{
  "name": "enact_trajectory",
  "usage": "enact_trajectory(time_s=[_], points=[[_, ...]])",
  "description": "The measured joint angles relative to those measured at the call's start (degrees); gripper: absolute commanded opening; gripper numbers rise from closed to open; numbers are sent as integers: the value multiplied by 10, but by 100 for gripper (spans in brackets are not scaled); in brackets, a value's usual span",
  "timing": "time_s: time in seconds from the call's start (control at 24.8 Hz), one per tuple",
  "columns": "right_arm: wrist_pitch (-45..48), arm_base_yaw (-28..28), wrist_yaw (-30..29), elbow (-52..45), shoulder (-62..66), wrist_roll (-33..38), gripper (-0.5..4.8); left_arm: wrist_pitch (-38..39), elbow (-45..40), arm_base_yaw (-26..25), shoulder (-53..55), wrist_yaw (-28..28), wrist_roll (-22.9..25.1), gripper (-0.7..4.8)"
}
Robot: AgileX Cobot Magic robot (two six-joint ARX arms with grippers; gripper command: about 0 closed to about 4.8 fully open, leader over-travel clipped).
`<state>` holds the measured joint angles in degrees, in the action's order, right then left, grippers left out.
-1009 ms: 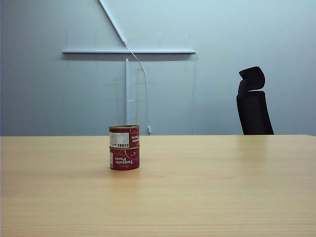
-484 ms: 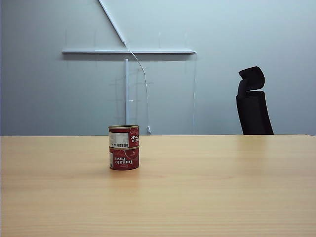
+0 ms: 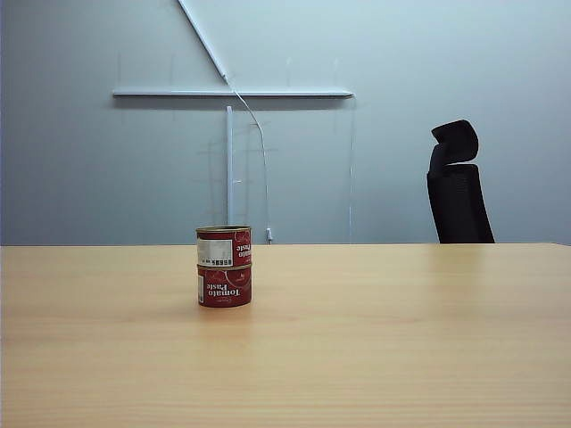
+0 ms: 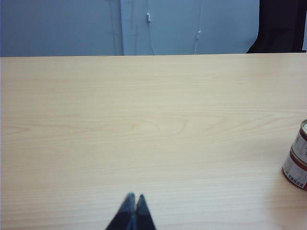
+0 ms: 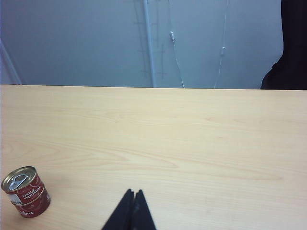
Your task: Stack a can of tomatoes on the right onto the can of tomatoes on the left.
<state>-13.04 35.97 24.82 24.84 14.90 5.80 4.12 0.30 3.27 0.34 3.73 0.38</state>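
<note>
Since one red can already sits on the other, the stacking job looks done. In the exterior view the top can (image 3: 224, 245) rests right on the bottom can (image 3: 225, 286), a bit left of the middle of the frame, on the wooden table (image 3: 401, 339). The two cans line up well and stand upright. The label on the bottom can is upside down. No arm shows in that view at all.

The left gripper (image 4: 133, 197) shows only in the left wrist view, at the lower middle of the frame. Its two dark fingers are pressed together with nothing between them. It hangs above bare table, and the stack peeks in at the right edge of that frame, well apart from it.

The right gripper (image 5: 134, 192) shows in the right wrist view, also at the lower middle. Its fingers are together too, and they hold nothing. The stack stands in the lower left corner of that frame, well apart from the fingers, and you can see the pull tab on the top can's lid.

Nothing seems left to do, I think, except for the arms to stay away from the stack.
</note>
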Motion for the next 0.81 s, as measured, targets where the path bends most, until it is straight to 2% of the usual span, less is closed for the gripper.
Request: enact_trajectory(time_s=[0.48,0.61,0.65,0.81], points=[[-2,-1,-1,0,-7,0,-9,0,0,0,0,0,0,-4],[-2,-54,-15,0,-17,-3,-9,0,0,0,0,0,0,-4],[5,-97,-22,-5,-17,-5,-9,0,0,0,0,0,0,-4],[61,-192,-39,-51,-12,-5,-9,0,0,0,0,0,0,-4]])
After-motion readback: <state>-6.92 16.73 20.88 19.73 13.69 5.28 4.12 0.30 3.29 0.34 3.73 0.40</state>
